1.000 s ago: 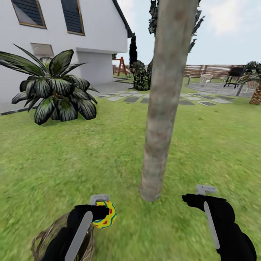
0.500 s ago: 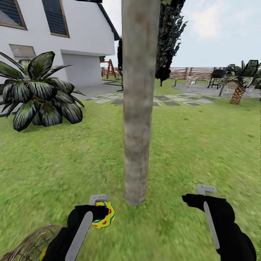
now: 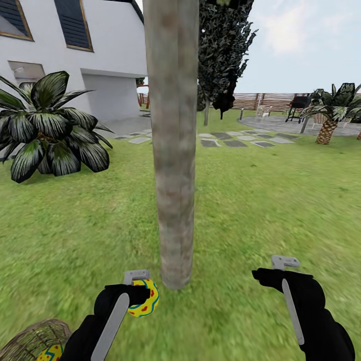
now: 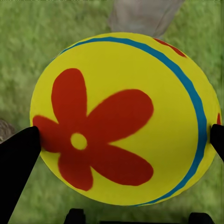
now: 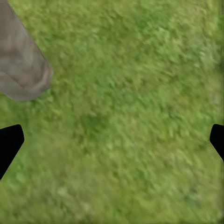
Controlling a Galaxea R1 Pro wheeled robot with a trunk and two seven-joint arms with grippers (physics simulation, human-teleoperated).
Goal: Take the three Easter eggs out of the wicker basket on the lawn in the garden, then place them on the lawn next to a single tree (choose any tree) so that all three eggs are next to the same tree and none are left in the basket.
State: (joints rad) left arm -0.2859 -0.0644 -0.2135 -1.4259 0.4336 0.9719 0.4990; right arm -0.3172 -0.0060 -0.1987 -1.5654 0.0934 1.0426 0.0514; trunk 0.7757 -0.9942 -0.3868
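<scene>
Now: one Easter egg (image 3: 144, 304) clamped in left gripper (image 3: 142, 296), tree (image 3: 173, 150) just ahead; right gripper (image 3: 279, 268) spread, empty. Second egg (image 3: 49, 353) seen in wicker basket (image 3: 30, 340); none yet placed.

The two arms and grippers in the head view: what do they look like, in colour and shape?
Both arms are black and bulky, each with a long light-grey strip along its upper side. The left gripper and the right gripper each carry a small light-grey metal bracket on top. The fingers are plain black. No cables or markings are visible.

White house (image 3: 65, 60), wood fence (image 3: 271, 100), stone path (image 3: 235, 142) — pale sky.
</scene>
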